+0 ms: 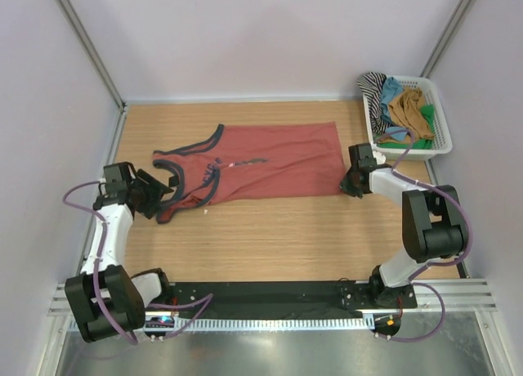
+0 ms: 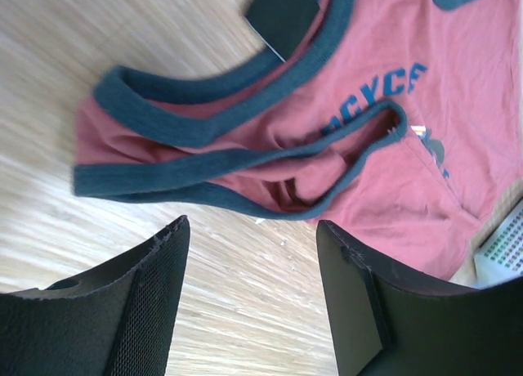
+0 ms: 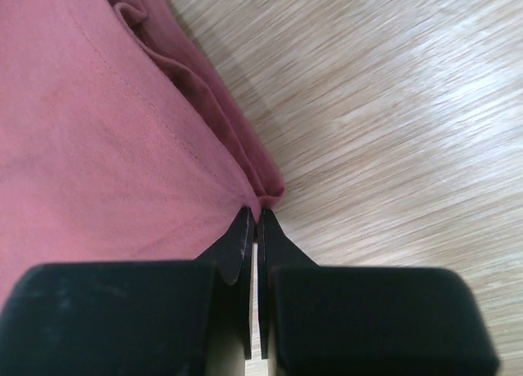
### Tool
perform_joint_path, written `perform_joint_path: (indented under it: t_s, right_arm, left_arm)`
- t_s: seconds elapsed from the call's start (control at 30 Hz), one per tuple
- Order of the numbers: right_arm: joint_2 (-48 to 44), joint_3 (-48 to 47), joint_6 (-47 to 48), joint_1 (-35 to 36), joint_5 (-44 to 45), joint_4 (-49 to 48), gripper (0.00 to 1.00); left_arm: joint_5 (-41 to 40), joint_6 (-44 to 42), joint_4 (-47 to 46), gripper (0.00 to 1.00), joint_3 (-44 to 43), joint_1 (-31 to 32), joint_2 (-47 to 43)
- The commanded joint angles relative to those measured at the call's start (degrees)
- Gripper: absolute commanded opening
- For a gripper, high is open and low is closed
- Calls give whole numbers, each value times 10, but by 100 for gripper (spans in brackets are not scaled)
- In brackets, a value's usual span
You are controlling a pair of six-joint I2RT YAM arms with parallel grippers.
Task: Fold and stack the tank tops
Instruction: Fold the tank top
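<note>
A rust-red tank top with navy trim lies spread flat across the table, straps to the left and hem to the right. My left gripper hovers open just short of the bunched navy straps, with only bare wood between its fingers. In the left wrist view the left gripper faces the blue chest print. My right gripper is shut on the near hem corner of the red tank top, the cloth pinched at the right gripper's tips.
A white basket at the back right holds several more tank tops, striped, blue, ochre and green. White walls enclose the wooden table on three sides. A black rail runs along the near edge.
</note>
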State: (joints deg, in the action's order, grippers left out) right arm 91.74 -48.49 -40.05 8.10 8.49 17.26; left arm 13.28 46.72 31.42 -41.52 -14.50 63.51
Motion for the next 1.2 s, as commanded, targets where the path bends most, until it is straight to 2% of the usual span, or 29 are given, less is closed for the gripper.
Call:
perform_joint_path:
  t_s: [0.0, 0.23, 0.37, 0.43, 0.53, 0.7, 0.9, 1.17]
  right_arm:
    - [-17, 9, -10, -15, 59, -6, 1]
    - [-18, 20, -6, -51, 64, -17, 1]
    - [-27, 36, -9, -51, 60, -35, 1]
    - [-26, 35, -8, -51, 64, -35, 1]
    - [-25, 36, -9, -51, 59, -38, 1]
    - [-25, 41, -9, -52, 56, -42, 1]
    - [-28, 45, -9, -52, 54, -45, 1]
    - [-28, 48, -9, -52, 48, -49, 1]
  left_arm:
    - [0, 8, 21, 64, 4, -27, -16]
    - [10, 21, 30, 62, 21, -51, -21]
    - [63, 62, 16, 60, 57, -52, -40]
    - [80, 82, 6, 56, 89, -48, -65]
    - [55, 99, 14, 52, 114, -44, -117]
    - [-35, 101, 62, 50, 123, -42, -174]
    - [-84, 109, 105, 46, 101, -43, -117]
    - [-58, 121, 15, 46, 122, -39, -29]
